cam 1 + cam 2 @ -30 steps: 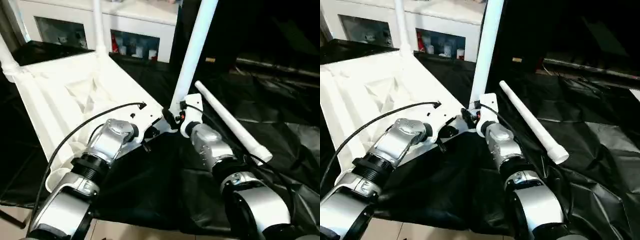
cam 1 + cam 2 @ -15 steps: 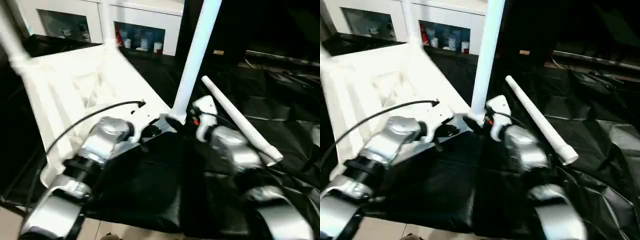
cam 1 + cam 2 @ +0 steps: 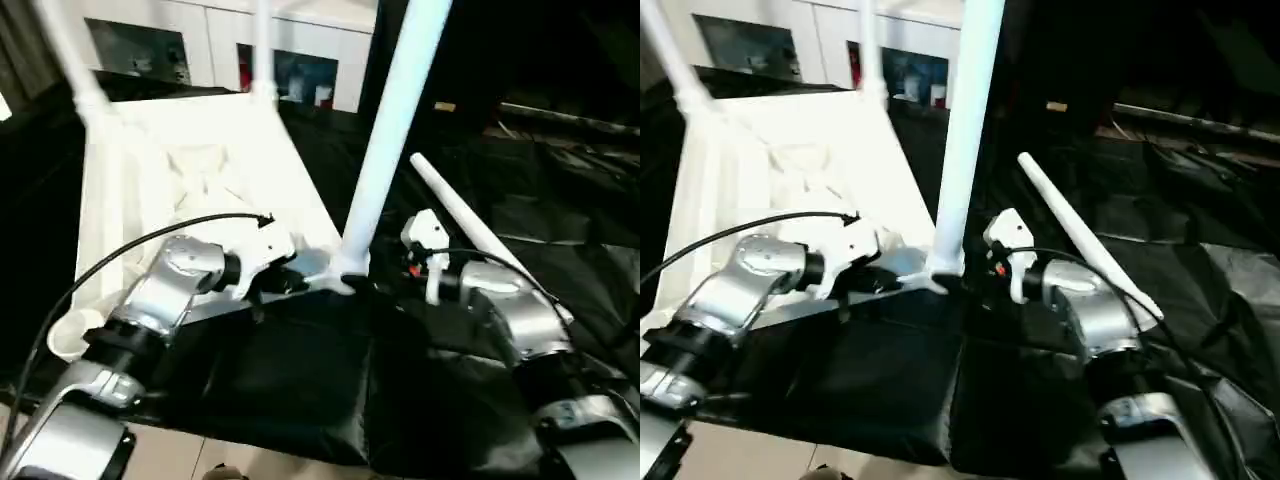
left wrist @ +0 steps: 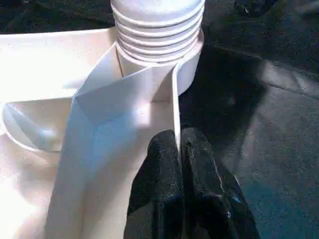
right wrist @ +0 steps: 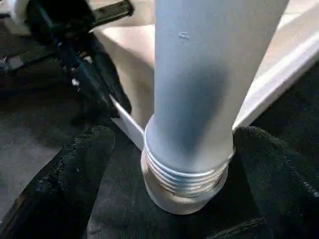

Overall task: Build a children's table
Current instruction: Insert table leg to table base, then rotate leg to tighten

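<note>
The white tabletop point(image 3: 190, 170) lies upside down on the black cloth. Two legs stand blurred at its far corners, one at the left point(image 3: 72, 60) and one further right point(image 3: 262, 50). A third leg point(image 3: 385, 150) stands upright in the near right corner socket point(image 4: 157, 62). The fourth leg point(image 3: 470, 225) lies loose on the cloth to the right. My left gripper point(image 4: 178, 147) is shut on the tabletop's thin rim just beside that socket. My right gripper point(image 5: 174, 137) is open at the foot of the upright leg, with one finger point(image 5: 75, 169) on each side and a gap to the tube.
The black-draped work table point(image 3: 300, 380) ends at a front edge near the bottom of the eye views, with floor point(image 3: 200, 455) below. A white cabinet with glass doors point(image 3: 300, 40) stands behind. A black cable point(image 3: 120, 265) arcs over my left forearm.
The head camera has shifted, so the whole picture has moved. My right forearm has swung out to the right of the upright leg. My left gripper still holds the rim.
</note>
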Robot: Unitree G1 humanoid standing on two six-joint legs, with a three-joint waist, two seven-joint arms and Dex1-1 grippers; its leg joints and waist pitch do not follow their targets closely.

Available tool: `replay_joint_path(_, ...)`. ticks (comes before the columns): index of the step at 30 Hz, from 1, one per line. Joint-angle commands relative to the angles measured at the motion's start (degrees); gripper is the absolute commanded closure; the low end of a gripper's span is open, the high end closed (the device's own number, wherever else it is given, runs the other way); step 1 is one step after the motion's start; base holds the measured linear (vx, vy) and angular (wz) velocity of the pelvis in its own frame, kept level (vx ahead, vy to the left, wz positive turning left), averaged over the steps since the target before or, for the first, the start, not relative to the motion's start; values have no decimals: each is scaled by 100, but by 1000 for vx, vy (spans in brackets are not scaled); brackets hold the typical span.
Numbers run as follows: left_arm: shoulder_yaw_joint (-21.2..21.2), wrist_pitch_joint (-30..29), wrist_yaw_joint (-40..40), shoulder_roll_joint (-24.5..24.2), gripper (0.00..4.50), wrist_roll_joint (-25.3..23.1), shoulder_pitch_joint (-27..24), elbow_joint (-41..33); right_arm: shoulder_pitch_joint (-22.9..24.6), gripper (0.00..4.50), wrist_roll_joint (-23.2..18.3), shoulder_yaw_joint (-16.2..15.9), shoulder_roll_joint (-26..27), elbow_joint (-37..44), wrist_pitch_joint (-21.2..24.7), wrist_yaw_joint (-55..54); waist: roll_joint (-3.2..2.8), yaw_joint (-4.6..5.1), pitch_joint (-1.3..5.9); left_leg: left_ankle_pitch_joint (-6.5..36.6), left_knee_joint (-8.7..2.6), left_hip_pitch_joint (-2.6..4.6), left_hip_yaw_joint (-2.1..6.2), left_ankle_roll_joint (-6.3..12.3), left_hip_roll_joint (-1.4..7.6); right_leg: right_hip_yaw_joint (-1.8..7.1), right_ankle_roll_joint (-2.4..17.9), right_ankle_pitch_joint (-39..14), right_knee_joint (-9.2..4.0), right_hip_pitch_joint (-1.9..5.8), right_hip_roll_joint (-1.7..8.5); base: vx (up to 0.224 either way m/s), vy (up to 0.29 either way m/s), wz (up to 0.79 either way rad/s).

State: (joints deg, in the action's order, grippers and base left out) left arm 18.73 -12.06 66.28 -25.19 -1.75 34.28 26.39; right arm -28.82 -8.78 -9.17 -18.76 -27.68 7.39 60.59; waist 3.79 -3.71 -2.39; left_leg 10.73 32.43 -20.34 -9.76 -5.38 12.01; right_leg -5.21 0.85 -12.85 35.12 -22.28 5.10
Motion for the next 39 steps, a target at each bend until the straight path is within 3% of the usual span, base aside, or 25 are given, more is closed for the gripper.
replay_joint_path(1,228,89,400,88,450,228,-8,-317,83,26,71,-89,-75,55,72,123,-77,19,332,178,-281,53,-29,563,162,336,1634,836,-248,332,311,0,0,0)
replay_joint_path(8,260,58,534,107,450,285,-93,-487,116,26,109,-186,-42,121,67,141,-71,-1,340,168,-267,43,-27,556,161,332,1660,849,-230,342,308,0,0,0)
replay_joint_path(14,252,79,539,114,450,242,-91,-483,119,70,86,-208,28,96,41,96,-64,7,339,319,-268,33,-22,452,155,335,1581,625,-240,349,312,0,0,0)
replay_joint_path(23,237,108,499,112,450,204,-68,-423,195,149,56,-264,-18,113,29,186,-69,13,355,218,-241,32,-22,507,145,334,1624,830,-213,353,301,0,0,0)
replay_joint_path(26,200,91,287,164,450,134,-45,-327,238,169,45,-238,43,61,31,107,-65,7,358,234,-237,32,-19,501,147,333,1619,780,-210,355,305,0,0,0)
replay_joint_path(28,94,28,-177,307,450,28,42,-110,221,172,24,-52,251,-159,181,-389,-72,12,350,232,-237,32,-23,486,149,339,1620,773,-208,336,303,0,0,0)
replay_joint_path(30,-2,-36,-643,449,450,-85,139,113,163,174,33,138,459,-424,313,-946,-52,12,326,442,-260,25,-16,365,145,332,1576,392,-248,336,309,0,0,0)
replay_joint_path(31,-2,-36,-643,449,450,-85,139,113,163,175,33,138,459,-424,313,-946,-57,28,310,687,-274,28,-12,239,153,333,1484,-13,-283,330,327,0,0,0)
replay_joint_path(34,-159,-316,-1605,792,450,-280,355,579,90,176,251,271,884,-1017,204,-2075,-61,60,274,1153,-316,45,2,0,145,337,1235,-912,-373,301,322,0,0,0)
replay_joint_path(35,-159,-316,-1605,792,450,-280,355,579,90,176,251,271,884,-1017,204,-2075,-63,73,284,1199,-310,46,0,-35,145,342,1195,-1057,-379,280,335,0,0,0)
replay_joint_path(36,-202,-559,-2190,1064,450,-400,488,847,5,176,481,292,1276,-1402,111,-3054,-64,78,288,1179,-312,40,6,-88,141,356,1091,-1165,-393,272,339,0,0,0)
replay_joint_path(39,-186,-708,-2517,1287,450,-464,576,985,-139,176,421,528,1657,-1737,205,-3874,-54,116,274,1347,-335,53,23,-189,123,348,910,-1634,-454,244,327,0,0,0)
